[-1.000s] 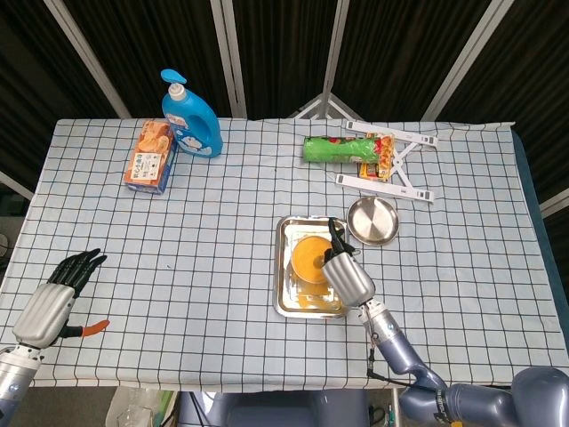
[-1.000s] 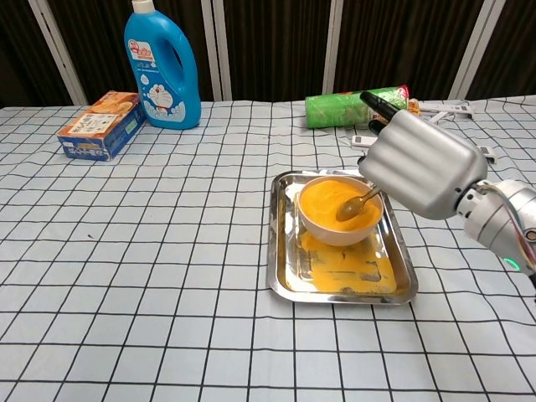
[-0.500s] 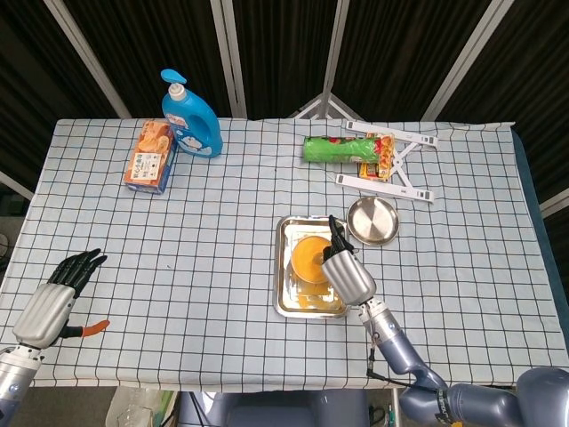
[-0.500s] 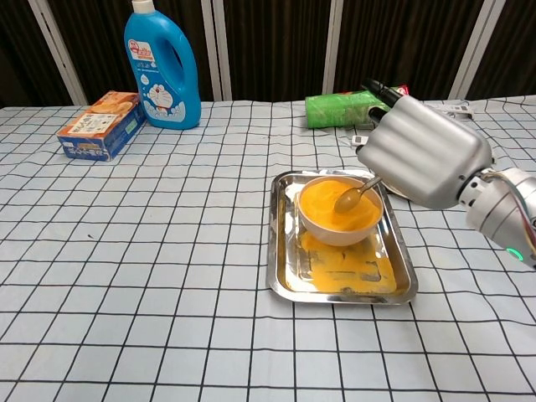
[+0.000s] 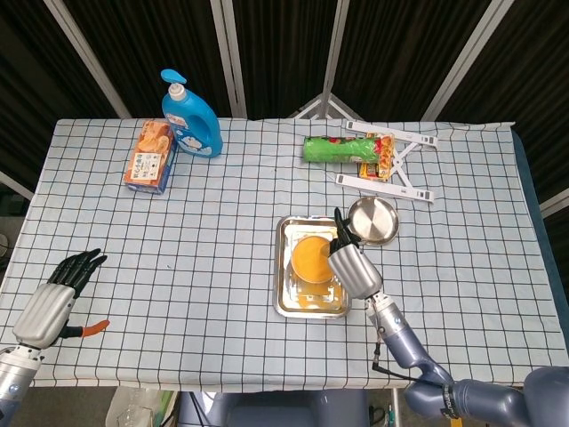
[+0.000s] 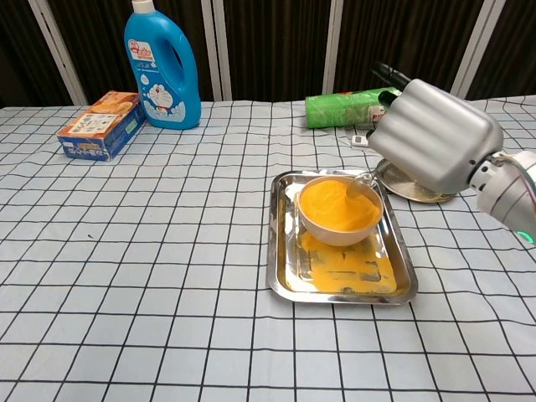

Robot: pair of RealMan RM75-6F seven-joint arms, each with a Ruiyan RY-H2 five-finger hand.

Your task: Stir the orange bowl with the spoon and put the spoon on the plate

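Blue detergent bottle [image 6: 162, 67], far left part of the bench: label carries a cartoon blue cat figure and small print, not legible. Orange and blue carton [image 6: 100, 125], beside the bottle toward the left edge: printed panels, wording too small to read. Green packet [image 6: 350, 108], far edge near the middle: lettering unreadable. Red and yellow packet [image 5: 378, 157] beside it: print blurred. No legible text, brand or number anywhere.

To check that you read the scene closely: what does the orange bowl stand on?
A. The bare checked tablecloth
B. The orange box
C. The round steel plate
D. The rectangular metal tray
D: in the chest view the orange bowl sits inside the rectangular metal tray, while the round steel plate lies apart, behind the right hand.
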